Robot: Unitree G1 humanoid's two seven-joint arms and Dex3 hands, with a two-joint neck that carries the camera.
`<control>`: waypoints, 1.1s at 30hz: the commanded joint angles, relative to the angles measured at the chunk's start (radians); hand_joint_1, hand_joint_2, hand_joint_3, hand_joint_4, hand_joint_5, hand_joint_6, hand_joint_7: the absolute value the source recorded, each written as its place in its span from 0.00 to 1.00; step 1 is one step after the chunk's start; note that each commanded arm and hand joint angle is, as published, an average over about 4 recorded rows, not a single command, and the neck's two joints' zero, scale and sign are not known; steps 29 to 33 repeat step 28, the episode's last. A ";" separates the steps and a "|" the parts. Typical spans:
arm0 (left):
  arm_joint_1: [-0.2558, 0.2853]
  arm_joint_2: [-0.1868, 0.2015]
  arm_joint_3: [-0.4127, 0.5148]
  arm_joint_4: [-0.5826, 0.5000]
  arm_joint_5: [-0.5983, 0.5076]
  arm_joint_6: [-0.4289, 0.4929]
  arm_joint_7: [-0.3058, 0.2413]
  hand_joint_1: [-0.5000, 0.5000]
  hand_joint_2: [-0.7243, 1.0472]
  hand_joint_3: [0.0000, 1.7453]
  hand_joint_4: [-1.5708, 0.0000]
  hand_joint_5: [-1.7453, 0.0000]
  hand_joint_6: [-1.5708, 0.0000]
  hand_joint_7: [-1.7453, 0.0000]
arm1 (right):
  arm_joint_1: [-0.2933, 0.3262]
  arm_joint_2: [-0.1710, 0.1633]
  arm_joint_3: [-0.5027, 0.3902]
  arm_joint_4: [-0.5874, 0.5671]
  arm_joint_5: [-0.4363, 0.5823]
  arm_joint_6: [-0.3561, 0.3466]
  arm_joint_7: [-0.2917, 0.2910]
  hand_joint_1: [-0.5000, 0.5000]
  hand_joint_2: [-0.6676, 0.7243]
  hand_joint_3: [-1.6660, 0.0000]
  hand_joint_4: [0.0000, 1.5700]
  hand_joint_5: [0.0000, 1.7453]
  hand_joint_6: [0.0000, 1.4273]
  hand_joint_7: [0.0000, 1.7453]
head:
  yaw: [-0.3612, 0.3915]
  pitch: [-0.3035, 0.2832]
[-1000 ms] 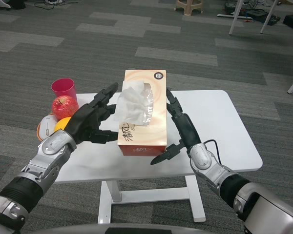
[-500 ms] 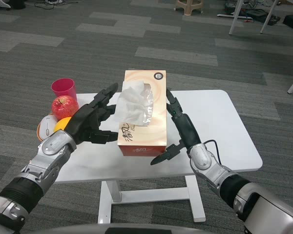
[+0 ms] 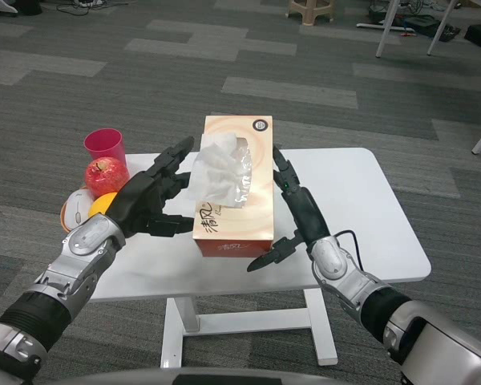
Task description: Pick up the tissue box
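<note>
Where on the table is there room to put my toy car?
The white table is bare to the right of the tissue box and right hand. The left corner is crowded: pink cup, apple and left hand.

The tissue box (image 3: 235, 186) stands mid-bench (image 3: 361, 200), left hand (image 3: 148, 200) at its nine o'clock, right hand (image 3: 298, 212) at three, fingers spread flanking it. Cup (image 3: 105, 147) and apple (image 3: 105, 176) at far nine.

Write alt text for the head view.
Two black robot hands, left hand and right hand, flank an orange tissue box on a white table, fingers spread. A red apple and pink cup sit left.
</note>
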 commanded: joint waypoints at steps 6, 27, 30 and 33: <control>-0.003 -0.015 -0.016 -0.022 -0.008 -0.009 -0.012 1.00 1.00 0.10 1.00 0.50 1.00 1.00 | 0.004 0.013 0.002 -0.018 -0.015 -0.007 0.013 0.04 0.50 0.86 0.15 0.00 0.02 0.04 | 0.002 0.008; -0.003 -0.013 -0.026 -0.024 -0.009 -0.009 -0.012 1.00 1.00 0.10 1.00 0.50 1.00 1.00 | 0.004 0.014 -0.004 -0.016 -0.015 -0.007 0.011 0.04 0.50 0.87 0.15 0.00 0.02 0.04 | 0.001 0.008; -0.003 -0.013 -0.026 -0.024 -0.009 -0.009 -0.012 1.00 1.00 0.10 1.00 0.51 1.00 1.00 | 0.004 0.014 -0.004 -0.016 -0.015 -0.007 0.011 0.04 0.50 0.86 0.15 0.00 0.02 0.04 | 0.002 0.009; -0.003 -0.013 -0.026 -0.024 -0.009 -0.009 -0.012 1.00 1.00 0.10 1.00 0.51 1.00 1.00 | 0.004 0.014 -0.004 -0.016 -0.015 -0.007 0.011 0.04 0.50 0.86 0.15 0.00 0.02 0.04 | 0.002 0.009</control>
